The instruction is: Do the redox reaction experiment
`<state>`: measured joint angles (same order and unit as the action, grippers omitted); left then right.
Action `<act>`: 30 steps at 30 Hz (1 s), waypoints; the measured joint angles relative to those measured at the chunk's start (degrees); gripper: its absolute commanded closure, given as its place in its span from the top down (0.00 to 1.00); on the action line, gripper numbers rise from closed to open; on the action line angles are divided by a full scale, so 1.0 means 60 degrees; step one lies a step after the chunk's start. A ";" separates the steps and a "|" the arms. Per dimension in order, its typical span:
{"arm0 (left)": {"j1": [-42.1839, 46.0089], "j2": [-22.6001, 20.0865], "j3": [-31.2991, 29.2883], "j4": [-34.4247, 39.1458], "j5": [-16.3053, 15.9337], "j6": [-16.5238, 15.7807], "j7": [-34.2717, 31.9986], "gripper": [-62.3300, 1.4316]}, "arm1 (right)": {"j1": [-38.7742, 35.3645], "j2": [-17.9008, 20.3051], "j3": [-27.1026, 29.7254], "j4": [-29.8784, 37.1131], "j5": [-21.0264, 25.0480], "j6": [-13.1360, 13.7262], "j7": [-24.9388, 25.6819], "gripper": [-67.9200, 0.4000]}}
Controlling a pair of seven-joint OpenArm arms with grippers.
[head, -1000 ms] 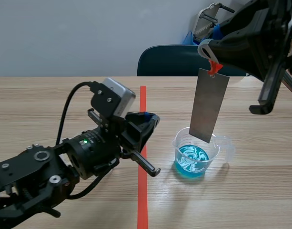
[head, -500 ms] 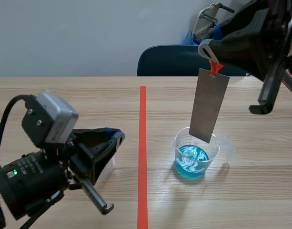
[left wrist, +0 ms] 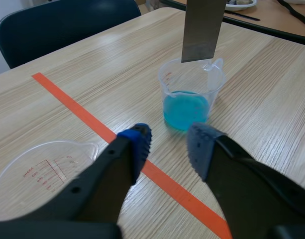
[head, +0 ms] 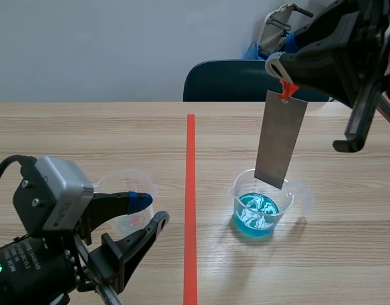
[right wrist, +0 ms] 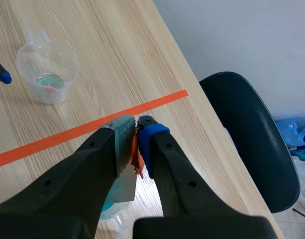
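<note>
A grey metal strip [head: 280, 141] hangs upright from an orange-red tag [head: 285, 91], and my right gripper [head: 280, 71] is shut on that tag. The strip's lower end sits just over the rim of a clear beaker of blue liquid [head: 261, 213]. From the right wrist, the fingers [right wrist: 123, 135] pinch the tag above the strip [right wrist: 123, 186]. My left gripper [head: 149, 211] is open at the lower left, beside an empty-looking clear beaker [head: 126, 202]. From the left wrist, the open gripper [left wrist: 167, 149] faces the blue beaker [left wrist: 189, 97] across the tape, with the empty beaker [left wrist: 43, 172] beside it.
An orange-red tape line [head: 190, 203] runs down the table between the two beakers. A dark chair [head: 239, 81] stands behind the table's far edge. Bare wood lies to the left and far side.
My left arm has drawn back from the tape line toward the lower left, uncovering the empty beaker. The right arm and the strip have stayed still.
</note>
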<state>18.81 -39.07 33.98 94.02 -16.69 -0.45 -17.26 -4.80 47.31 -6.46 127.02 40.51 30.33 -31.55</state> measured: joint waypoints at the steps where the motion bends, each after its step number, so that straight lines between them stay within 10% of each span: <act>1: -0.0015 0.0000 0.0000 -0.0004 0.0000 0.0000 0.0004 0.61 | 0.0000 0.0000 0.0000 0.0000 0.0000 0.0000 0.0000 0.01; 9: -0.0066 0.0000 0.0000 -0.0004 -0.0004 0.0000 0.0004 0.84 | 0.0000 0.0000 0.0000 0.0000 0.0000 0.0000 0.0000 0.01; 30: -0.0066 0.0000 0.0000 -0.0004 -0.0004 0.0000 0.0004 0.85 | 0.0000 0.0000 0.0000 0.0000 0.0000 0.0000 0.0000 0.01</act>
<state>18.41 -39.07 33.98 94.00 -16.71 -0.45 -17.23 -4.80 47.31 -6.46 127.02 40.51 30.33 -31.55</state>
